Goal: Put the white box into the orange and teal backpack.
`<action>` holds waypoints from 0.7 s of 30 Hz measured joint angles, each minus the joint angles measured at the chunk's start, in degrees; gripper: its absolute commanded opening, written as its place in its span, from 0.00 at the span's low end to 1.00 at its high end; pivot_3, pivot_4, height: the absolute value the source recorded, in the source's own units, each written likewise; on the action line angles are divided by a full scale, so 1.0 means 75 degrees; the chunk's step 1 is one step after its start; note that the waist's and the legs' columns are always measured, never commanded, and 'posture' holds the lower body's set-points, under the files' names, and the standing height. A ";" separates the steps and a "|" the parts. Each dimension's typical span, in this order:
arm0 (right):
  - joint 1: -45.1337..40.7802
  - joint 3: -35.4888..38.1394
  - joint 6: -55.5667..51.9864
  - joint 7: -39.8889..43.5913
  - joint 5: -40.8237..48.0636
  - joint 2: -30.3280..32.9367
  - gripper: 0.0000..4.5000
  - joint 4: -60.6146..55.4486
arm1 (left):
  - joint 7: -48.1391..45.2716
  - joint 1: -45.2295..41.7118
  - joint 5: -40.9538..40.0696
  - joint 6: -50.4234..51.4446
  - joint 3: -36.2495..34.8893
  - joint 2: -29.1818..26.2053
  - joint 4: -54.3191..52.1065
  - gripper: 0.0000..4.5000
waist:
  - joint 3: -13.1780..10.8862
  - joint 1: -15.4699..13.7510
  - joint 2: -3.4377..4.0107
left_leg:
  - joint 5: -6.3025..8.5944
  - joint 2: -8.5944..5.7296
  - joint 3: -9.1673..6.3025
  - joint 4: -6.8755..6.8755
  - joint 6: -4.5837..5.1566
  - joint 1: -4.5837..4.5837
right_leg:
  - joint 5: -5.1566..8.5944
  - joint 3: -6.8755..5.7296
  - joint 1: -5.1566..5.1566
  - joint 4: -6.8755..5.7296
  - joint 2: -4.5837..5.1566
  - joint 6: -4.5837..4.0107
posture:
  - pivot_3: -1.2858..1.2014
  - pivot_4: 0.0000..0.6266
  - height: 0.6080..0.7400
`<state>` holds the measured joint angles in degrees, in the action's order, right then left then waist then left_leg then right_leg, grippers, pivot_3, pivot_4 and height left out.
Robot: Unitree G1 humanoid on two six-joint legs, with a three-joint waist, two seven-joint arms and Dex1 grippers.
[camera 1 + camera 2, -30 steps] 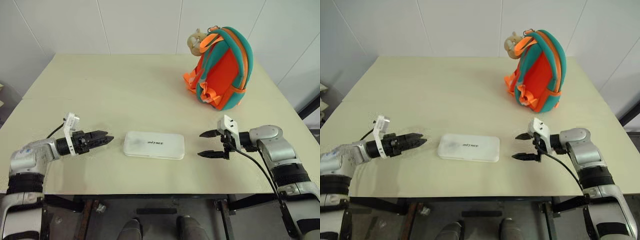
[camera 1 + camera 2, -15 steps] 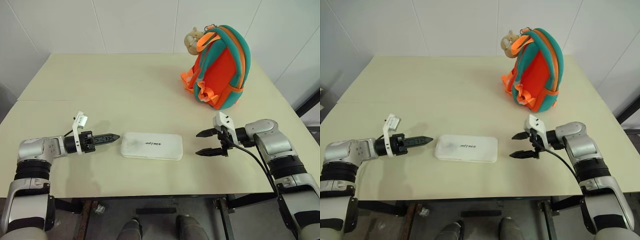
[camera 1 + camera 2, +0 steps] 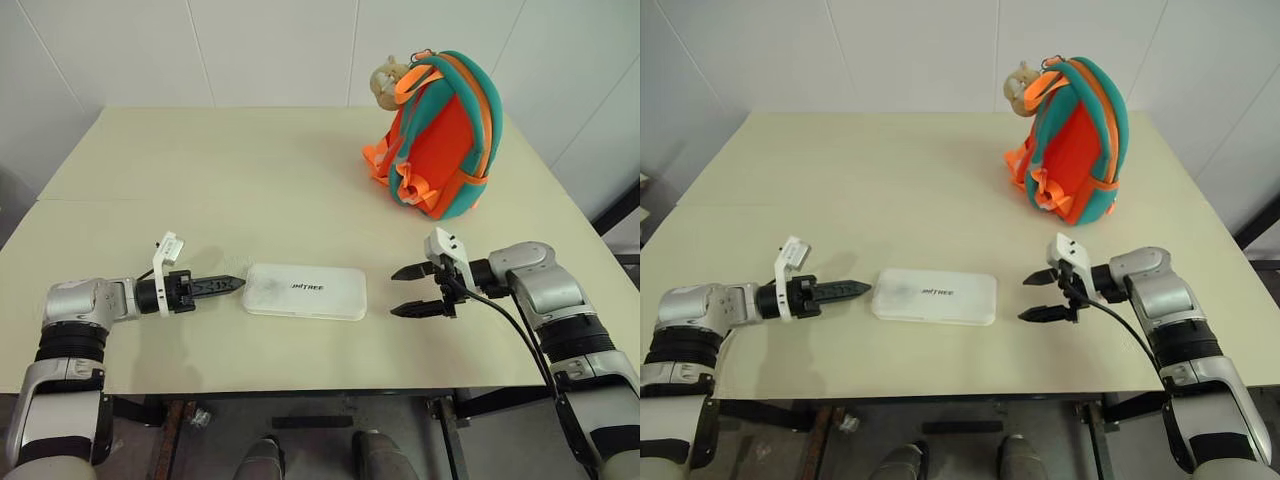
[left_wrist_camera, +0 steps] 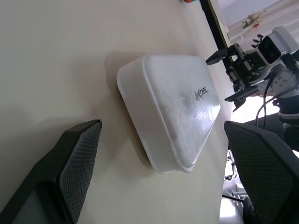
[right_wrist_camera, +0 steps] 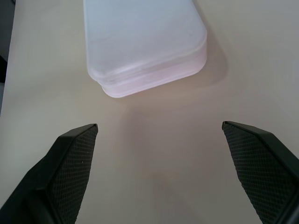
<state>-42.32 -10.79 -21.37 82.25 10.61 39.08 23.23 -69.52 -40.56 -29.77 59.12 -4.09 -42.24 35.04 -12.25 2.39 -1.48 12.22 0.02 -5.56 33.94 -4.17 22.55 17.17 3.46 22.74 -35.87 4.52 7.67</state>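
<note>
The white box lies flat on the table, long axis left to right, between my hands. My left hand is just beside its left end, my right hand near its right end, both wide open and empty. The backpack stands far right.

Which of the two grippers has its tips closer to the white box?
The left gripper: its fingers nearly reach the white box's short end, while the right gripper sits a clear gap from the opposite end.
</note>
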 measured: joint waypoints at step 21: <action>-0.0483 -0.0225 0.0705 0.0033 -0.0219 -0.0928 1.00 0.1142 | -0.0622 -0.1721 0.0430 0.1578 0.1058 0.0841 0.1742 1.00 | 0.0000 -0.0053 0.0000 | 0.0001 -0.0007 -0.0005 0.0014 -0.0001 0.0003 | 0.0001 0.0000 -0.0008 -0.0005 0.0000 0.0014 | 0.52 0.24 1.00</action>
<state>-45.94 -12.47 -16.09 82.50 8.96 32.12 31.80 -74.19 -53.47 -26.54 70.96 3.85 -35.93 48.11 -12.26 2.00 -1.48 12.23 -0.03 -5.60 34.05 -4.18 22.57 17.18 3.46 22.68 -35.91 4.52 7.77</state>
